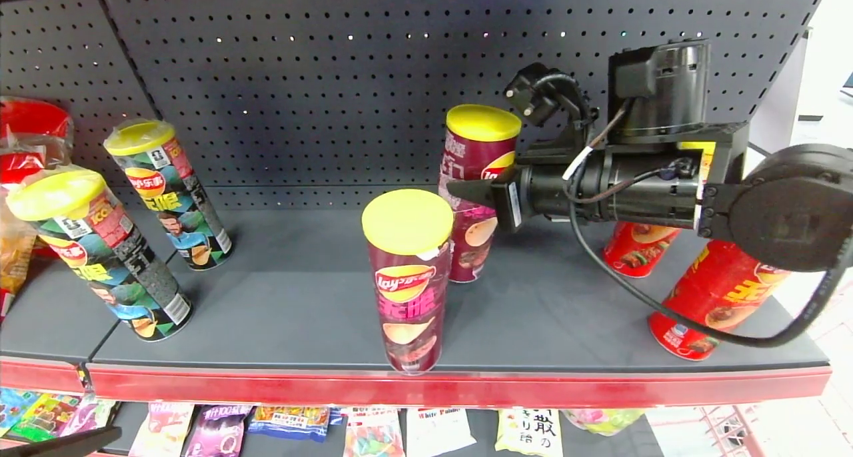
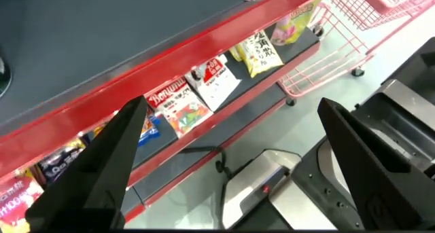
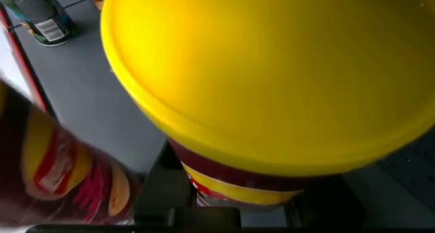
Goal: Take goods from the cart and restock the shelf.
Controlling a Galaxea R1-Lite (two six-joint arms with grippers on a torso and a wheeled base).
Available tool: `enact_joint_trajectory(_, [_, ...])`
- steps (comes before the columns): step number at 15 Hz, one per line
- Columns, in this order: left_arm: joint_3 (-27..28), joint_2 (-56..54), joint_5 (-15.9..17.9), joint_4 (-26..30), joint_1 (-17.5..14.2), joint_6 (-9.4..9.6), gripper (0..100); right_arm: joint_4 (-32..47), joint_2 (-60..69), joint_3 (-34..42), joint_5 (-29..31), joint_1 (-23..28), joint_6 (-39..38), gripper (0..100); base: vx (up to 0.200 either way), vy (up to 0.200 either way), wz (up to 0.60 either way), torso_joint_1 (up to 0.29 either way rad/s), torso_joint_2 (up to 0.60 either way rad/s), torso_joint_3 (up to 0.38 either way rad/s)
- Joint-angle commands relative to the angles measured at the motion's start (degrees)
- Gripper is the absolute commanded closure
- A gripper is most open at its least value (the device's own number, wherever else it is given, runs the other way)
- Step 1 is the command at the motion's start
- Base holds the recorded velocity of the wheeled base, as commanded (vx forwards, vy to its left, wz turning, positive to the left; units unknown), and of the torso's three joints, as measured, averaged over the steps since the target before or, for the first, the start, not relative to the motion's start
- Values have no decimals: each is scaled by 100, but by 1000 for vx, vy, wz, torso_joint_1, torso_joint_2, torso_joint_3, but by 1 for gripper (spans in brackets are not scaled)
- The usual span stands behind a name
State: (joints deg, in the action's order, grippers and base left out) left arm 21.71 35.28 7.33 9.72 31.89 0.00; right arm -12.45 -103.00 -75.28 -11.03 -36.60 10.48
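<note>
The head camera faces forward and slightly down at the dark grey metal shelf (image 1: 280, 310) from close in front, with its red front lip (image 1: 466, 387) low in the frame. The right wrist camera sits just above the shelf board, very near the yellow plastic lid (image 3: 272, 77) of the rear maroon cylindrical crisp can (image 1: 473, 157), which the head view also shows. The left wrist camera hangs above and in front of the shelf. It looks past its black fingers (image 2: 109, 165) at the lip, the snack packets (image 2: 204, 90) beneath it and the pink wire cart (image 2: 353, 43). The head view shares the lip and the packets.
</note>
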Motion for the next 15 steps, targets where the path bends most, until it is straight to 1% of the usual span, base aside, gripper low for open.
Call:
enact_joint_trajectory(1, [26, -197, -12, 30, -104, 0, 0, -3, -414, -286, -4, -5, -2, 100, 0, 0, 0, 0, 0, 0])
enact_joint_trajectory(3, [26, -188, -12, 30, -104, 0, 0, -3, -660, -593, -83, -5, -20, 100, 0, 0, 0, 0, 0, 0])
enact_joint_trajectory(7, [17, -188, -12, 30, -104, 0, 0, -3, -977, -954, -118, -23, -20, 100, 0, 0, 0, 0, 0, 0])
enact_joint_trajectory(15, [-9, -171, -12, 30, -104, 0, 0, -3, -1003, -787, -118, -76, -20, 100, 0, 0, 0, 0, 0, 0])
